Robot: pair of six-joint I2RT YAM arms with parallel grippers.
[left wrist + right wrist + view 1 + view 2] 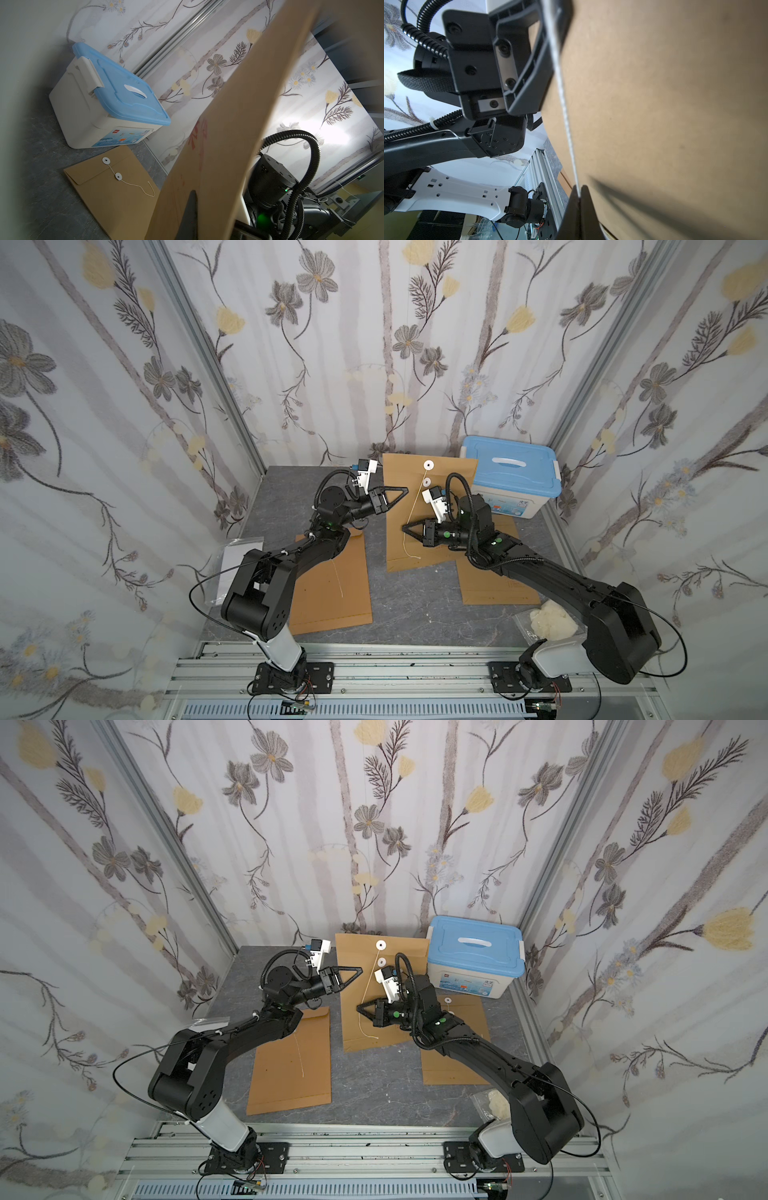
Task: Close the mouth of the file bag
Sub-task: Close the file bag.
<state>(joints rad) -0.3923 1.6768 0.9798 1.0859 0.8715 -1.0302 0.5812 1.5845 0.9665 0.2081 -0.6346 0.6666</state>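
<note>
The brown file bag (432, 514) (386, 1011) is lifted off the table, with two white discs (428, 465) near its top. My left gripper (405, 489) (360, 969) is shut on the bag's left edge; in the left wrist view one finger (190, 212) lies against the bag (228, 124), the other hidden behind it. A white string (416, 506) (564, 104) runs from the upper disc, past the lower one, to my right gripper (404, 528) (358, 1008) (579, 193), which is shut on it in front of the bag (664, 104). The string's loose end (409, 549) hangs below.
A white box with a blue lid (511, 477) (108, 99) stands at the back right. Two more brown file bags lie flat, one at the left (332, 589) and one at the right (494, 580) (116, 191). A plastic pouch (552, 624) and a clear sleeve (239, 560) lie near the front corners.
</note>
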